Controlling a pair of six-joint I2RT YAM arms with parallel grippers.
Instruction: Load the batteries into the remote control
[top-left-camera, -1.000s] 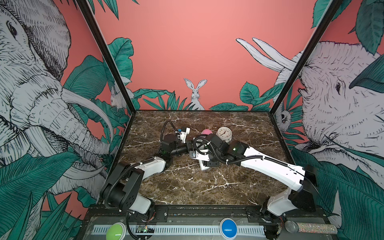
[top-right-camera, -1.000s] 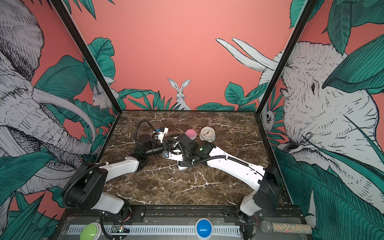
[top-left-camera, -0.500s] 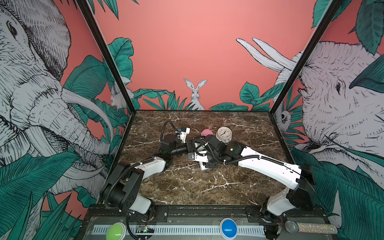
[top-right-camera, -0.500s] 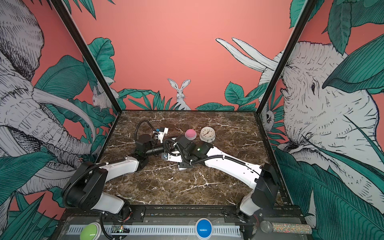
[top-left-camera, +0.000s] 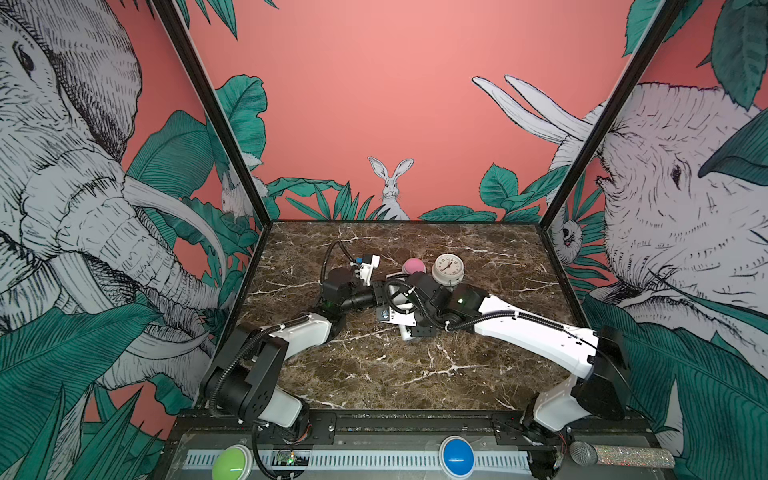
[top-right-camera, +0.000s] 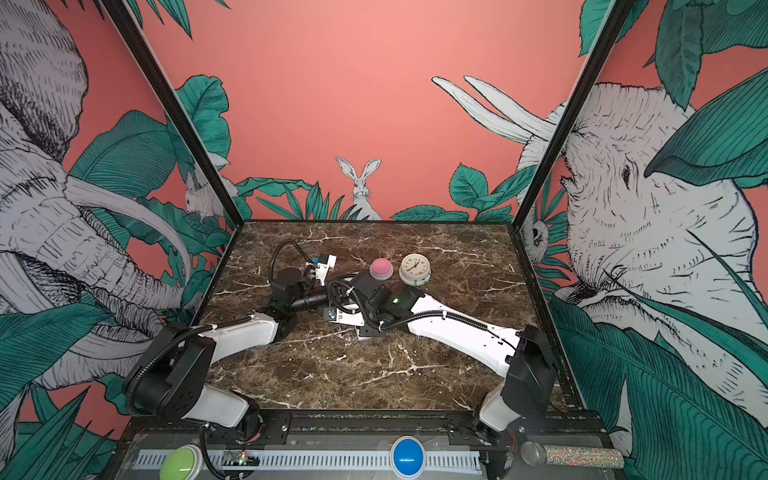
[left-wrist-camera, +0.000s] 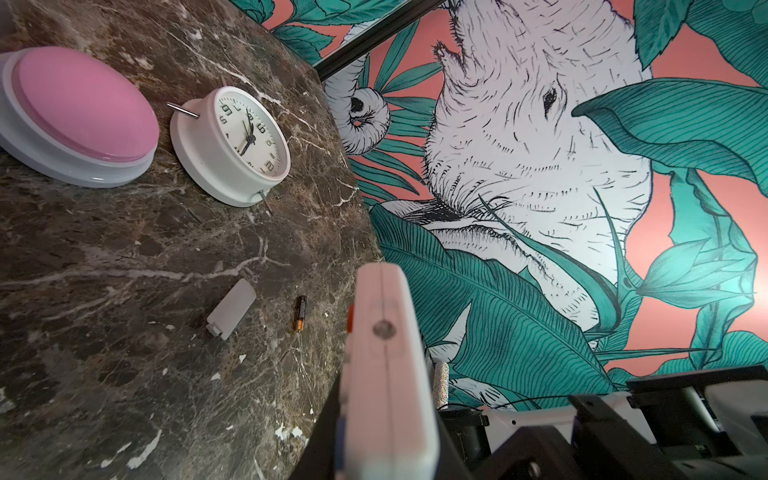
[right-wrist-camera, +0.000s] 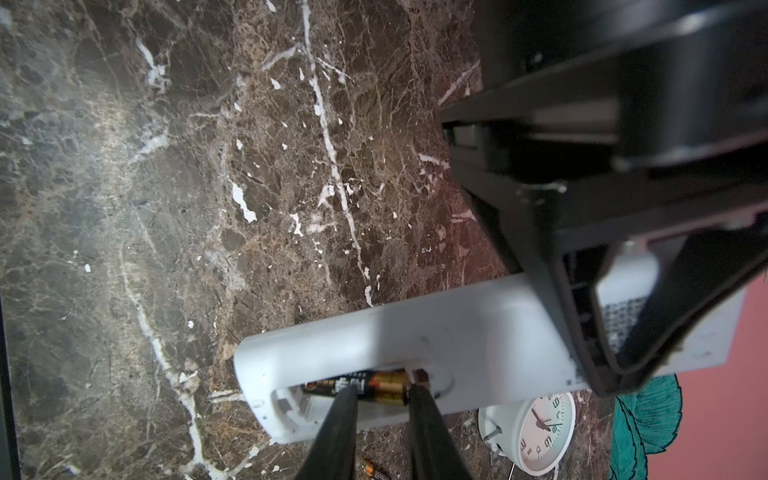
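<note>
White remote control (right-wrist-camera: 415, 332), seemingly black-and-gold battery (right-wrist-camera: 382, 386), white-veined brown marble table (right-wrist-camera: 208, 166), pink button (left-wrist-camera: 79, 104)

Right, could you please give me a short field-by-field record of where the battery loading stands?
remote control: clamped in the left claw, back recess uncovered
right claw: tips slightly apart at the recess; grip unclear
battery in recess: one, lying lengthwise behind those tips
loose battery: on the table, near the battery cover, not touching it
battery cover: off, flat on the table
clock, pink button: side by side on the table
</note>
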